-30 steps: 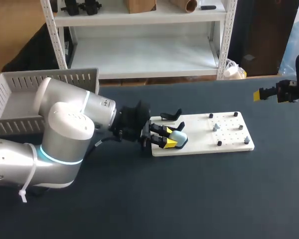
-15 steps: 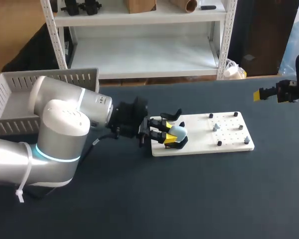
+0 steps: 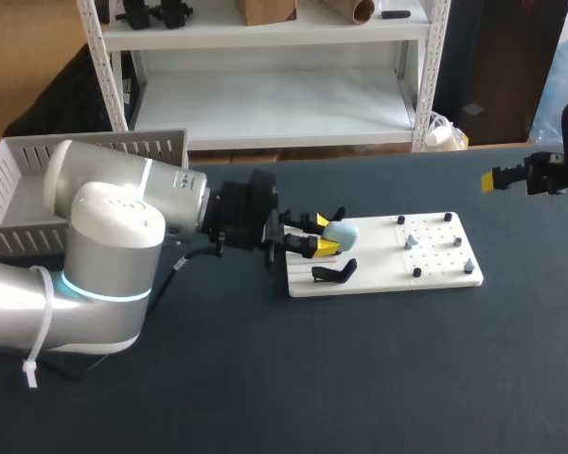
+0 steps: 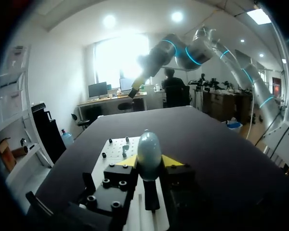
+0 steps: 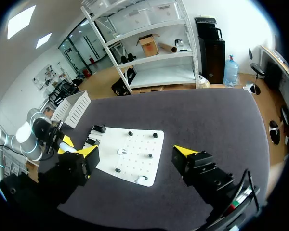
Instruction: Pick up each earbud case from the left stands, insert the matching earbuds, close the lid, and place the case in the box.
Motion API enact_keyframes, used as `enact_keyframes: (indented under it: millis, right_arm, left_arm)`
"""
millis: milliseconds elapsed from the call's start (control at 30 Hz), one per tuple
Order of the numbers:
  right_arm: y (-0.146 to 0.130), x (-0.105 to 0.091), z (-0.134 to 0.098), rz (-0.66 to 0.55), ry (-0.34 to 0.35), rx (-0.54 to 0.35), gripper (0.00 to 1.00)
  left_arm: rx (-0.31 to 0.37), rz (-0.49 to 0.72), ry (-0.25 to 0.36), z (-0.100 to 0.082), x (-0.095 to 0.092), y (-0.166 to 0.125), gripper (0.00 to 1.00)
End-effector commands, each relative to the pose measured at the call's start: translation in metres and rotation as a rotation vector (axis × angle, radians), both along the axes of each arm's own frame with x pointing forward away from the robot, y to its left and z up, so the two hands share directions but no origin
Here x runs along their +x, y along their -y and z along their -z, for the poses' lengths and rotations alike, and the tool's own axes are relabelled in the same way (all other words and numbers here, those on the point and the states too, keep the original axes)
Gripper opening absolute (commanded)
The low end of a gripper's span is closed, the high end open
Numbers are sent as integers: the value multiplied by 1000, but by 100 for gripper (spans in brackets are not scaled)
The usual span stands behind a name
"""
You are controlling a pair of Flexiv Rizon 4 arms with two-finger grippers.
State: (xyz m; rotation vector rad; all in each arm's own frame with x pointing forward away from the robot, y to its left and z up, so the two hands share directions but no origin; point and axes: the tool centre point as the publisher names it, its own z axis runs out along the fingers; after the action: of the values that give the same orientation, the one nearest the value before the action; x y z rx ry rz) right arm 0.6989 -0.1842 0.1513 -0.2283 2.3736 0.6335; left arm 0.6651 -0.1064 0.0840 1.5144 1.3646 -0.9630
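One earbud case [image 3: 342,230], pale blue and egg-shaped, sits clamped between the two yellow tips of the left gripper [image 3: 325,235], one tip on each side of it, over the near-left part of the white board [image 3: 383,276]; the left wrist view shows it upright between the tips, with a black stand just below and ahead; two black stands are on that end of the board, the front stand [image 3: 333,273] bare and the rear stand [image 3: 328,218] partly hidden behind the gripper, so what it carries cannot be told; one board lies flat on the dark table [image 3: 360,378], dotted with a handful of small dark pegs [image 3: 417,272] and a pale piece or two, too small to count surely; one grey slatted box [image 3: 9,180] stands at the table's far left, its near side covered by the bulky left arm [image 3: 114,246], which comes between it and the board; the right gripper [image 5: 136,152] hangs well apart at the table's right edge, its fingers spread wide with nothing between them
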Motion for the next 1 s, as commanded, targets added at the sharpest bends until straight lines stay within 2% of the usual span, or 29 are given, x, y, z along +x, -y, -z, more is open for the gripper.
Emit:
enact_keyframes:
  millis: [33, 633, 833, 1000]
  right_arm:
    - [1, 1, 1, -5, 0, 4, 100]
    - [1, 1, 1, -5, 0, 4, 100]
    - [1, 1, 1, -5, 0, 4, 100]
    - [1, 1, 1, -5, 0, 4, 100]
  left_arm:
    - [-3, -2, 3, 1, 0, 0, 0]
    - [-3, -2, 3, 1, 0, 0, 0]
    - [-149, 21, -9, 1, 5, 10, 0]
    - [-175, 58, -7, 1, 8, 20, 0]
